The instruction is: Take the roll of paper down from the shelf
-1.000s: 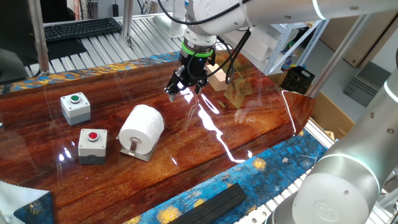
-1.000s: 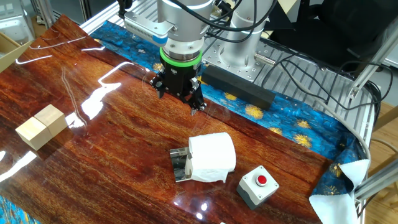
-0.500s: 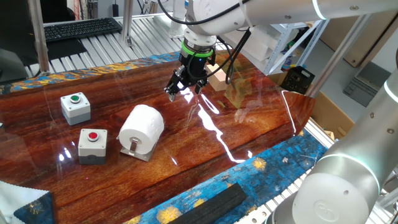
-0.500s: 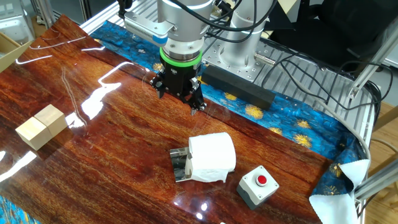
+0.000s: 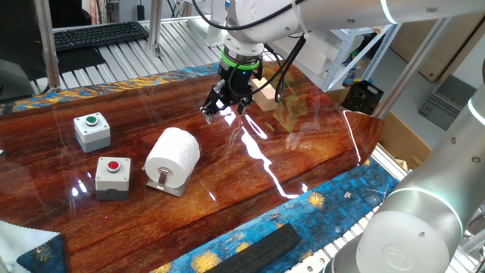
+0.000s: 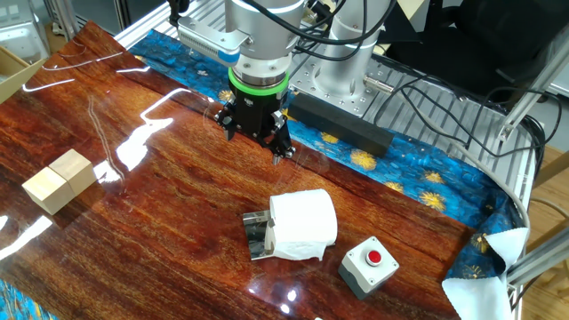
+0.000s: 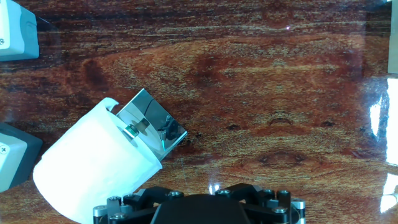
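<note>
The roll of paper [image 5: 173, 155] is plump and white and sits on the horizontal bar of the shelf [image 5: 165, 186], a small shiny metal plate lying on the wooden table. The other fixed view shows the roll [image 6: 304, 225] and the plate [image 6: 256, 236] too. In the hand view the roll [image 7: 93, 168] is at the lower left, with the plate [image 7: 152, 121] at its end. My gripper [image 5: 224, 112] hangs above the table, beyond the roll and apart from it. Its fingers stand apart and hold nothing. It also shows in the other fixed view [image 6: 258, 142].
A grey box with a green button [image 5: 92, 130] and one with a red button [image 5: 112, 177] stand left of the roll. Wooden blocks [image 5: 265, 95] lie behind the gripper. A black bar [image 5: 250, 250] lies on the blue cloth at the table's edge.
</note>
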